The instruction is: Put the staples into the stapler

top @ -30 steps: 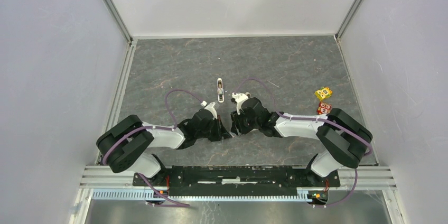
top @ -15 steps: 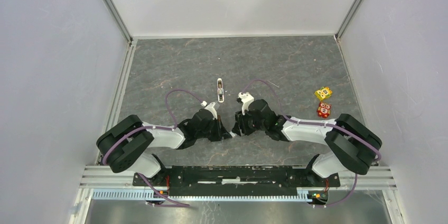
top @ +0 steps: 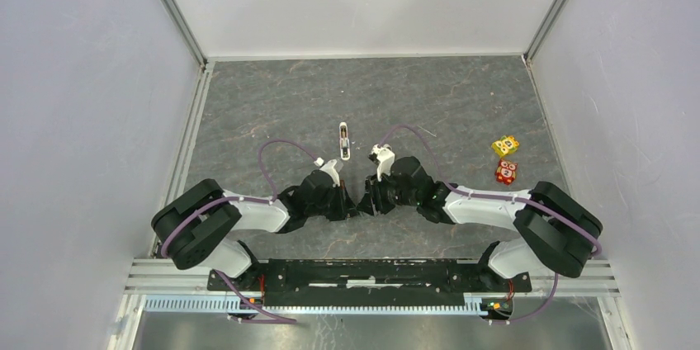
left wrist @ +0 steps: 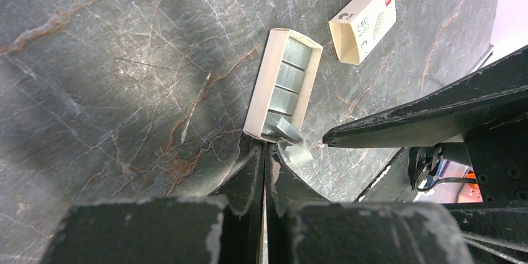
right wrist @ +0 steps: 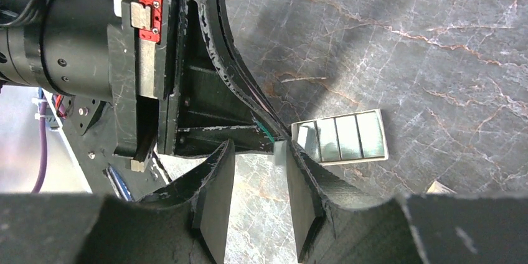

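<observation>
The staples (left wrist: 285,80) are several shiny strips in an open beige tray (left wrist: 263,99); one strip (left wrist: 287,129) sticks up tilted at the tray's near end. The tray's whitish sleeve box with a red mark (left wrist: 363,22) lies just beyond it. My left gripper (left wrist: 265,147) is shut, its tips touching the tray's near end. My right gripper (right wrist: 255,147) is open around the end of the tilted strip, its right finger (right wrist: 299,170) beside the tray (right wrist: 383,152) end. The stapler (top: 343,139), thin and white, lies beyond both grippers in the top view.
A yellow cube (top: 505,145) and a red cube (top: 506,171) sit at the right of the table, beside my right arm's elbow. The two grippers (top: 361,206) almost touch mid-table. Metal rails border the grey stone-pattern surface.
My right arm's elbow has swung out to the right, uncovering the red cube, and its gripper has shifted slightly nearer. The left arm has not moved.
</observation>
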